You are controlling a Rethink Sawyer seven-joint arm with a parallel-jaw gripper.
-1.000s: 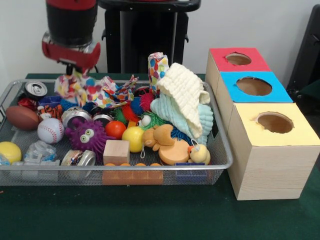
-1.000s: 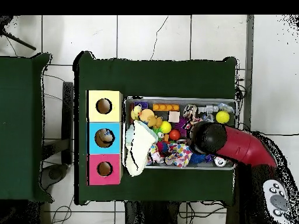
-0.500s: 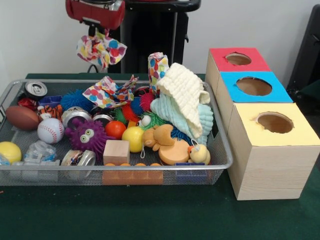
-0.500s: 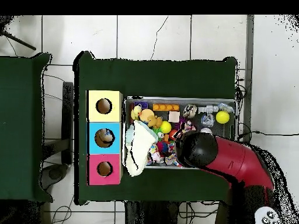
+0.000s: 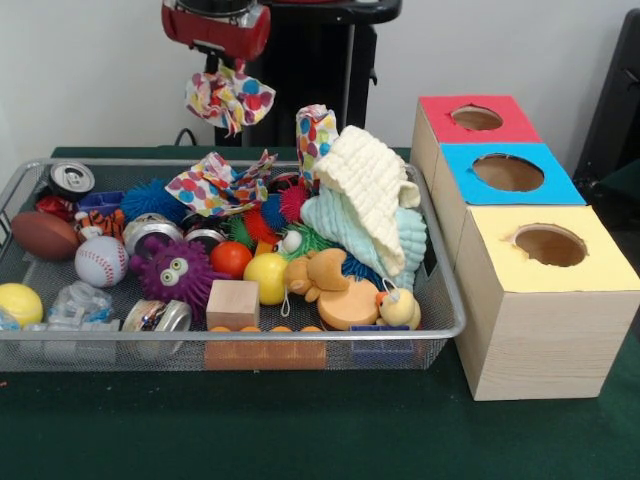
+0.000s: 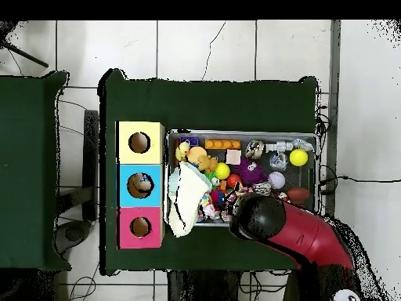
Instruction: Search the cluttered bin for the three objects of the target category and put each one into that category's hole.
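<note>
On my front view, nearest to me is the green table, and on it the wire bin with its long side toward the camera. Along the bin's near edge I see a yellow ball at the far left, a crumpled clear bottle, a can lying on its side, a wooden block, and a small rubber duck toward the right. Just behind those sit a baseball, a purple spiky toy with eyes, an orange ball and a brown plush animal. A toy football lies at the left wall.

Farther back in the bin a polka-dot cloth lies crumpled on the clutter, and at the right end a cream waffle cloth drapes over a pale blue cloth.

Right of the bin stand three boxes in a row, each with a round hole: the yellow-topped box nearest, the blue-topped box behind it, the red-topped box farthest.

Up at the far side, the gripper hangs well above the bin, jaws pinched on a second polka-dot cloth, which dangles free, touching nothing below. Overhead, the arm covers the bin's base-side edge.
</note>
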